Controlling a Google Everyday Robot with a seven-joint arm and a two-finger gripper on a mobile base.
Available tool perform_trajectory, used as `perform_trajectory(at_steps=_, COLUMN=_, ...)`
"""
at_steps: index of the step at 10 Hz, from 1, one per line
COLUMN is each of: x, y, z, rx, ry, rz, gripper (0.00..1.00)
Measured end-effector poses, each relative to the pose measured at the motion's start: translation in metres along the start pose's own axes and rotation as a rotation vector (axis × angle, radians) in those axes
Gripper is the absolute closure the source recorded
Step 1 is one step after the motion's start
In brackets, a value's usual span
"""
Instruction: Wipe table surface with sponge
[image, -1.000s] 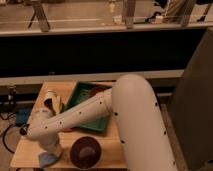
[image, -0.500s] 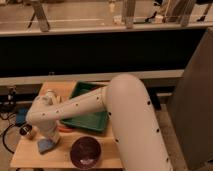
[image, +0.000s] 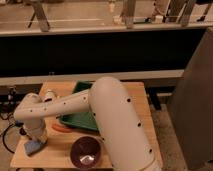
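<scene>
The light-brown wooden table surface (image: 60, 150) fills the lower left of the camera view. My white arm reaches from the lower right across to the table's left side. The gripper (image: 35, 141) points down at the front left corner. It is shut on the light-blue sponge (image: 31, 148) and presses it onto the wood. Only the lower part of the sponge shows under the gripper.
A green tray (image: 80, 121) lies in the middle of the table, partly hidden by the arm. A purple bowl (image: 86, 152) stands at the front edge. An orange object (image: 62, 128) lies beside the tray. A white cup (image: 50, 94) stands at the back left. Cables hang left of the table.
The gripper has slid the sponge over the tabletop, first away from the front edge, then left toward the front left corner. The arm has swung left with it.
</scene>
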Motion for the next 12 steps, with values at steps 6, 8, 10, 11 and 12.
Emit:
perform_trajectory(at_steps=6, x=-0.063, y=0.036, z=-0.003, rx=-0.042, ry=-0.023, rz=-0.012, gripper=1.00)
perform_trajectory(at_steps=8, x=-0.060, y=0.071, z=-0.009, rx=-0.063, ry=-0.007, rz=0.038, gripper=1.00)
perform_trajectory(at_steps=10, x=-0.050, y=0.109, z=-0.020, rx=-0.084, ry=0.015, rz=0.103, gripper=1.00)
perform_trajectory(at_steps=11, x=-0.047, y=0.119, z=-0.023, rx=-0.092, ry=0.021, rz=0.121, gripper=1.00)
perform_trajectory(at_steps=12, x=-0.041, y=0.126, z=-0.024, rx=-0.094, ry=0.027, rz=0.139, gripper=1.00)
